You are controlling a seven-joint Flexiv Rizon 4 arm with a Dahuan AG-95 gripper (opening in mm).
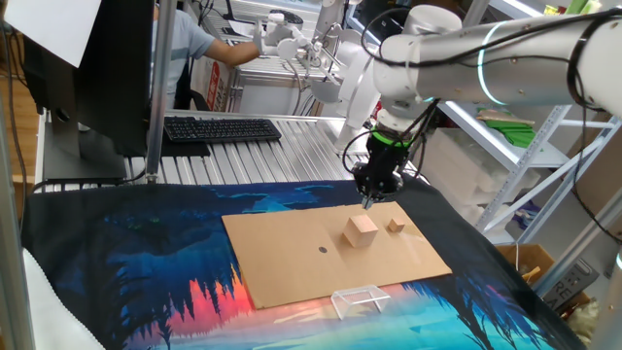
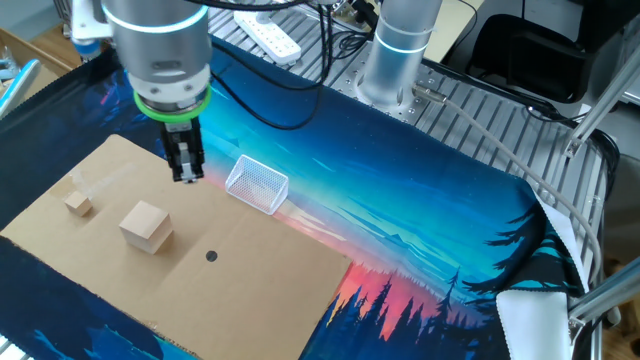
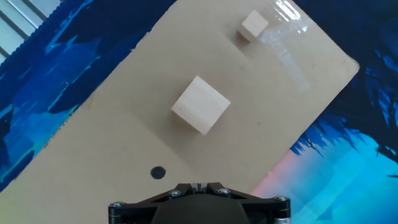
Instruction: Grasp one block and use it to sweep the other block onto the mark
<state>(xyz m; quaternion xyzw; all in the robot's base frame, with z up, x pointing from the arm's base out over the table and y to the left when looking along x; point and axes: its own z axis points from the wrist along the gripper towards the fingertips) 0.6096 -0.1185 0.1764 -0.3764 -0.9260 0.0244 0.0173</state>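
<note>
Gripper (image 2: 186, 175) hangs over the cardboard (image 2: 250, 270), apparently closed and empty; ahead of the jaws lie mark (image 3: 158, 172), cube (image 3: 200, 104), then small block (image 3: 254, 25).

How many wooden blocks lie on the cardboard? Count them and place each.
2. The larger light tan wooden cube sits near the sheet's middle, close to the dark dot; the small tan wooden block lies beside it. None appears hidden.

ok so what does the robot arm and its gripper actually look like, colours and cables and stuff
The arm is glossy white and rounded, with a glowing teal ring at one joint. At the wrist sits a bright green band above a small black two-finger gripper. Black cables loop loosely beside the wrist.
</note>
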